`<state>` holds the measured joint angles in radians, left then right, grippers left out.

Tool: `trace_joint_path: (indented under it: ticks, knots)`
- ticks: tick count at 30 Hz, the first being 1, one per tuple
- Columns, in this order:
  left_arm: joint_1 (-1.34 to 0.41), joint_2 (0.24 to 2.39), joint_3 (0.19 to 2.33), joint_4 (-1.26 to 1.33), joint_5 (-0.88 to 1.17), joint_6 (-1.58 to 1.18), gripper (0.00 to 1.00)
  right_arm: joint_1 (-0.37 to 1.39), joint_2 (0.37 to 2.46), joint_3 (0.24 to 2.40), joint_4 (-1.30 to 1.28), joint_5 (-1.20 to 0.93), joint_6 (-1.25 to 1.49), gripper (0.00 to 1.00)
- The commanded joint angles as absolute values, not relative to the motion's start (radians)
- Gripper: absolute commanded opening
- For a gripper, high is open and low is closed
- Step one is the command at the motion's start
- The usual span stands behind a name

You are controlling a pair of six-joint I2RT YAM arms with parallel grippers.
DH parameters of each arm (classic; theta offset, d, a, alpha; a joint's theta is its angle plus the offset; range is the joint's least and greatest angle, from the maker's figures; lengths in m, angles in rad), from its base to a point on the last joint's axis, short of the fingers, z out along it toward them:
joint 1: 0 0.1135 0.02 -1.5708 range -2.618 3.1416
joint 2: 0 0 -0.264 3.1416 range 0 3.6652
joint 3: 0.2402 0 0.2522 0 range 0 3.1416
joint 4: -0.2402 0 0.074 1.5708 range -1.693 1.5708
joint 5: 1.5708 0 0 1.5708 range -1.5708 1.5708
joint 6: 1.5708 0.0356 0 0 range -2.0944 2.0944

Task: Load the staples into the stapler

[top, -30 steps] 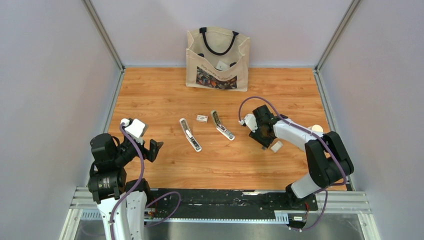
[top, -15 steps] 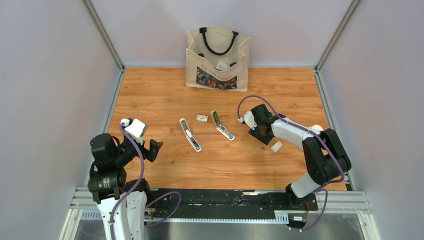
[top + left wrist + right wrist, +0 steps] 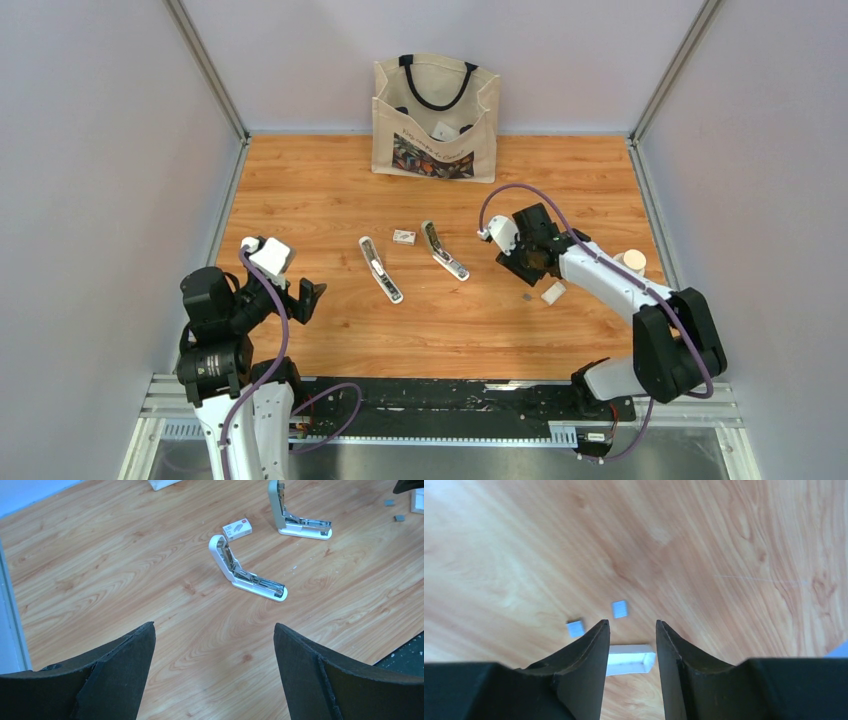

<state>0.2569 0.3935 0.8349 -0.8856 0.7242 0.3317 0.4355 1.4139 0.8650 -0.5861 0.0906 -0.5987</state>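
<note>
the left gripper (image 3: 214,630) gapes wide and empty, well short of the two hinged-open staplers (image 3: 245,575) mid-table. the right gripper (image 3: 631,625), fingers narrowly parted on nothing, hangs over the staples (image 3: 620,609); being so flat, they could skid away, or the white box (image 3: 629,659) alongside get nipped instead. they look like two tiny grey squares on the wood, right of both staplers.

A canvas tote bag (image 3: 435,118) stands upright at the back of the wooden table (image 3: 300,190), well beyond the right gripper (image 3: 631,627) and to its left. A small white box (image 3: 631,659) lies close under that gripper's tips, with a round beige thing (image 3: 632,261) near on its right.
</note>
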Motion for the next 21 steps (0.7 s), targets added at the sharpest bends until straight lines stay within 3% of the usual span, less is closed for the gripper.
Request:
trace_joint_path:
  ticks: [1, 21]
  knots:
    - [0.267, 0.39, 0.83, -0.861, 0.736, 0.33, 0.96, 0.439, 1.367, 0.876, -0.682, -0.095, -0.652, 0.43]
    - [0.275, 0.373, 0.825, -0.864, 0.736, 0.328, 0.96, 0.439, 1.539, 0.888, -0.721, -0.118, -0.703, 0.42]
